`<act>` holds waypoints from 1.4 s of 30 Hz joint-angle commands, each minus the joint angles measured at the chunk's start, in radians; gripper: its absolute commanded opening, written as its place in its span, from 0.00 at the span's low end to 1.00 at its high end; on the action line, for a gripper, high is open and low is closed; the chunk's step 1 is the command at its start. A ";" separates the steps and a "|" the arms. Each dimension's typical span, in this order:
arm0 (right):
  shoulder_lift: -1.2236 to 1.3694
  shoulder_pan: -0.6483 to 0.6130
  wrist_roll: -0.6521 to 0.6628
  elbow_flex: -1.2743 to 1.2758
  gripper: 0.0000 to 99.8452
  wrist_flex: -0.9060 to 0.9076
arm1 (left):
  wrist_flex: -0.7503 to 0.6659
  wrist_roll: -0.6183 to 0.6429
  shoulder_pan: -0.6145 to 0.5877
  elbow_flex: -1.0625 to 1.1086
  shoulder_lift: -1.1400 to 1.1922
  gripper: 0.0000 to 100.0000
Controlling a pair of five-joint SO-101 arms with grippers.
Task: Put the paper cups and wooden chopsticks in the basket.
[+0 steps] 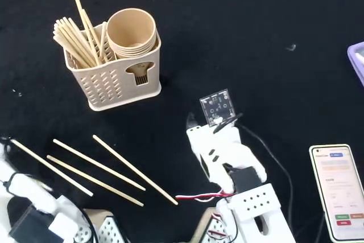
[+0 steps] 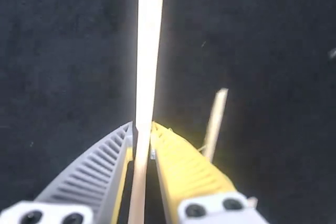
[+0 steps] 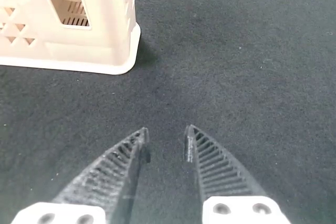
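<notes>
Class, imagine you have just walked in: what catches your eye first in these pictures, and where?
A beige basket stands at the far left of the black table, holding a stack of paper cups and a bundle of chopsticks. More chopsticks lie flat toward the near edge, and the left pincer is shut on one chopstick.

You have the basket [image 1: 116, 81] at the table's [image 1: 256, 38] far left, paper cups [image 1: 131, 29] stacked in its right compartment, bundled chopsticks [image 1: 77, 38] standing in its left, loose chopsticks [image 1: 99, 165] lying in front of it, and a phone [image 1: 338, 192] at the near right.
</notes>
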 commanded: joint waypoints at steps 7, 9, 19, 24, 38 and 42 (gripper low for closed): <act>-0.019 0.014 0.011 -0.008 0.12 -0.026 | 0.002 -0.229 -0.058 0.124 -0.006 0.05; -0.019 0.014 0.011 -0.008 0.12 -0.026 | 0.002 -0.227 -0.058 0.124 -0.006 0.07; -0.019 0.014 0.011 -0.008 0.12 -0.026 | -0.382 -0.226 -0.050 0.262 -0.005 0.11; -0.019 0.014 0.011 -0.008 0.12 -0.026 | -0.589 -0.226 -0.050 0.383 -0.005 0.11; -0.019 0.014 0.011 -0.008 0.12 -0.026 | -0.390 -0.048 0.039 0.349 -0.017 0.09; -0.019 0.014 0.011 -0.008 0.12 -0.026 | -0.206 -0.038 0.042 0.259 -0.017 0.04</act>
